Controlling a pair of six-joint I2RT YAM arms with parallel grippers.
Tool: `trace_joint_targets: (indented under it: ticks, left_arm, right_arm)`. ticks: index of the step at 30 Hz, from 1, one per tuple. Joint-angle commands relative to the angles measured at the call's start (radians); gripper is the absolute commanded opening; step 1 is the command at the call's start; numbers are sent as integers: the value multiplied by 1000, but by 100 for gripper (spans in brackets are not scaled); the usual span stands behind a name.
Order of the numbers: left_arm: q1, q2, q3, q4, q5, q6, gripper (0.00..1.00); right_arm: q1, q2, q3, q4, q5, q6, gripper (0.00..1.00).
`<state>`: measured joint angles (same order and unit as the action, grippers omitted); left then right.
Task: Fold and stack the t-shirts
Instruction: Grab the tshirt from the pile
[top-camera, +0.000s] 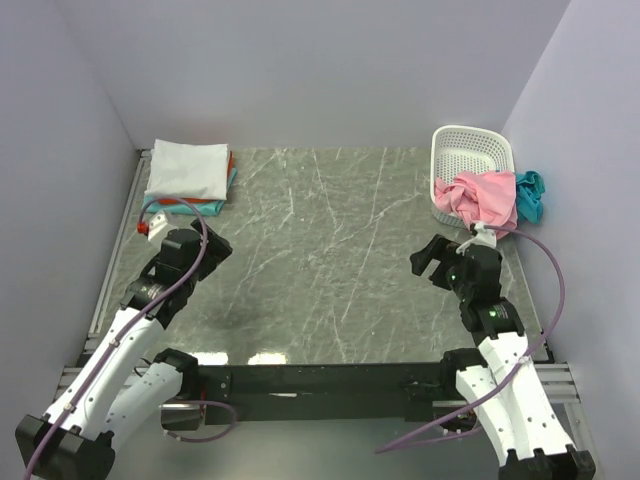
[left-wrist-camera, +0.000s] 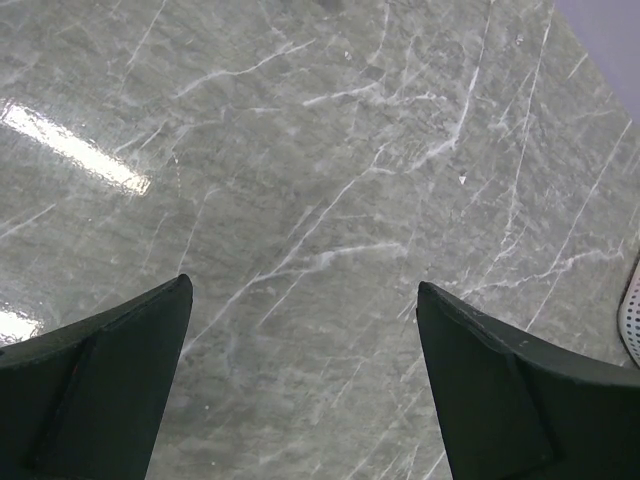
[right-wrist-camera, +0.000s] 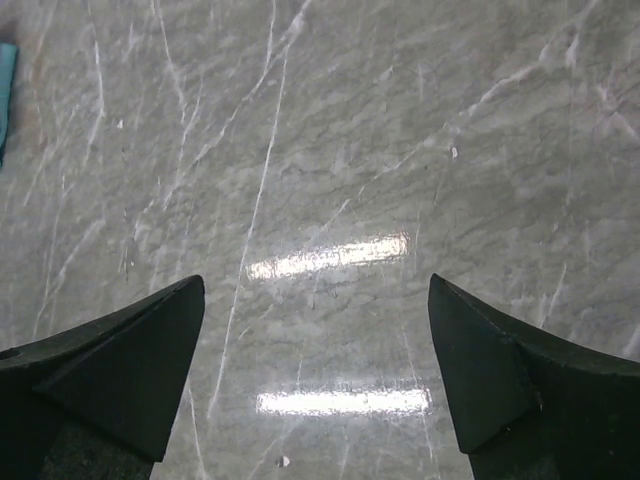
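From overhead, the pink t-shirt (top-camera: 485, 195) lies crumpled at about 2 o'clock on the table (top-camera: 330, 250). It is draped over the near rim of the white lattice basket (top-camera: 470, 145) and sags down its front. It has no tidy axis, but the bulk of the heap runs roughly from 9 to 3 o'clock along the rim. A crumpled teal cloth (top-camera: 529, 193) sits just beside the basket at its 3 o'clock, against the wall.

At 10 o'clock is the folded pile. The white t-shirt (top-camera: 188, 168) is on top, a flat rectangle with its long side running 9 to 3. The orange-red t-shirt (top-camera: 230, 160) peeks out at its right edge and the teal t-shirt (top-camera: 210, 207) shows along the near edge.

Neither wrist camera sees the pink shirt. Behind my left pincer (left-wrist-camera: 302, 290) there is veined stone, a lilac wall in the top right corner and, at the 3 o'clock edge of the frame, a sliver of white lattice (left-wrist-camera: 633, 320). Behind my right pincer (right-wrist-camera: 316, 283) there is the same stone, two bright lamp reflections, and a strip of teal at the frame's 10 o'clock edge; I cannot tell what it belongs to.

Both pincers are spread wide with nothing between the fingers, and both hang above bare table. From overhead, the left (top-camera: 205, 245) is at 8 o'clock and the right (top-camera: 430, 260) at 4 o'clock, just near of the basket.

The tabletop is glossy grey-green marble-look with white veins. Pale lilac walls close it in on three sides.
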<state>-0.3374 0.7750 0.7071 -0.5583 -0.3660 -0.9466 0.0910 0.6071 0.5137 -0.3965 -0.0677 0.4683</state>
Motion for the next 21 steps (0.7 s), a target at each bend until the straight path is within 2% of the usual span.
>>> trace_joint_targets:
  ticks: [1,6,12,18,21]
  left_arm:
    - [0,0,49,-3,-45,-30,99]
    - [0,-2,61,29,-80,-11,99]
    - [0,-16,94,37,-215,-52,99]
    - [0,-22,95,132,-203,19,100]
    - [1,4,110,129,-224,9,99]
  right_arm:
    - [-5,-44,34,33,61,18,99]
    - [-4,-23,109,19,155,49,99]
    - [-7,112,249,-36,232,56,99]
    - [-8,247,353,-48,341,61,100]
    - [-20,318,396,-21,371,49,100]
